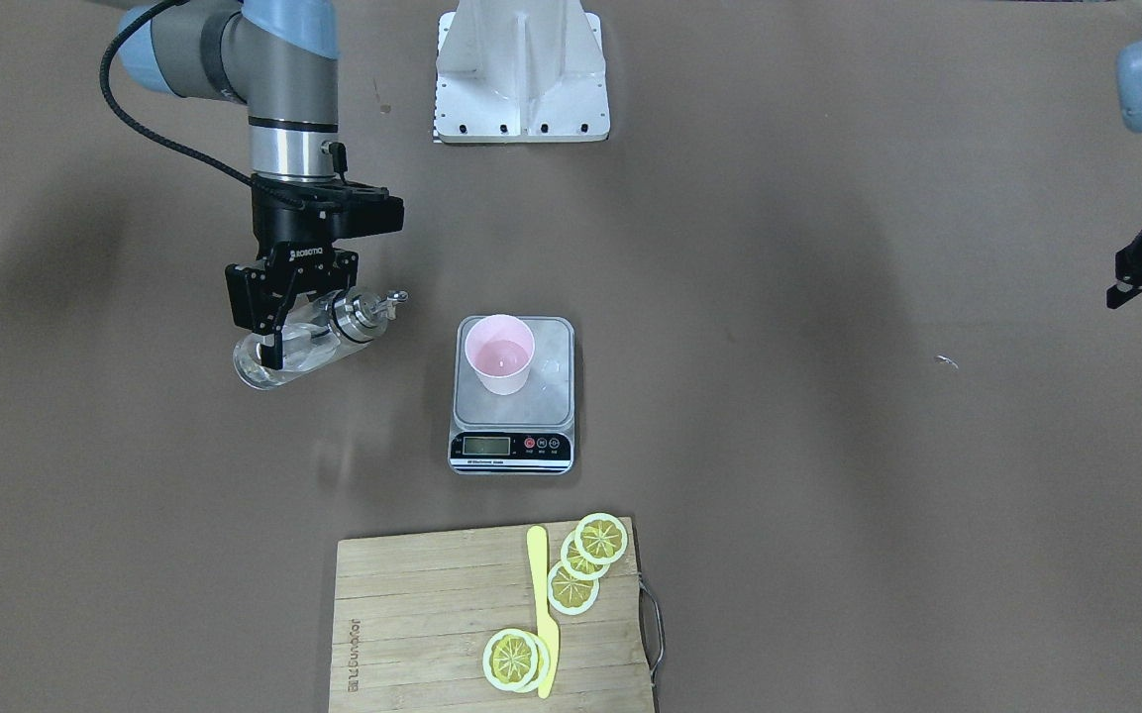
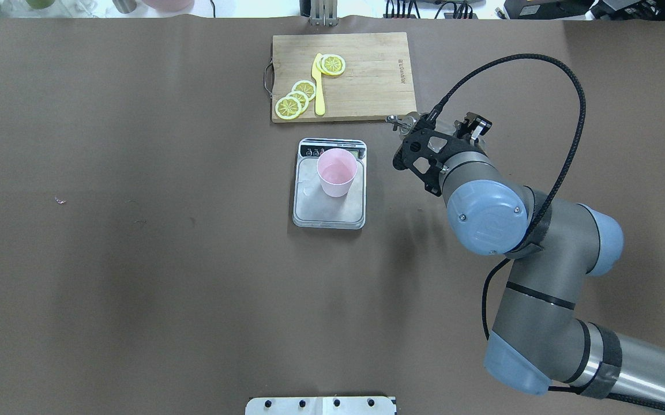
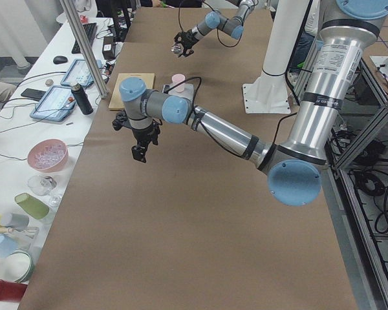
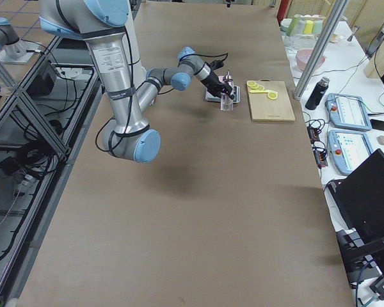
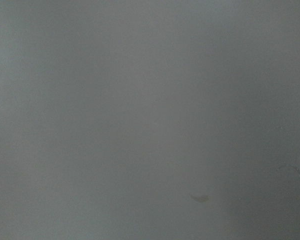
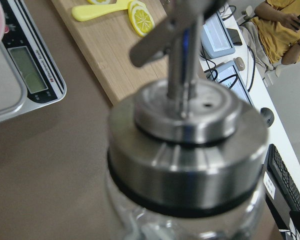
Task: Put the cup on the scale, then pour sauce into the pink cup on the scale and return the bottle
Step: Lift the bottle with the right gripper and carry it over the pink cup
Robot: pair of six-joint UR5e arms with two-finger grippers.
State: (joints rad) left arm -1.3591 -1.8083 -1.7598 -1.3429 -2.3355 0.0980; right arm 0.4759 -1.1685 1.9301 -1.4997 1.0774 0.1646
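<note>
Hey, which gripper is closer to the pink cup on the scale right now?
Right. The right gripper holds the bottle tilted just beside the scale, near the cup; the left gripper hangs far off on the scale's other side.

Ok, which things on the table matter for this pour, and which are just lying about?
In the job: cup, standing on the scale; bottle, held tilted in the right claw, off to the scale's side.
Lying about: cutting board, with lemon slices and a yellow knife on it.
</note>
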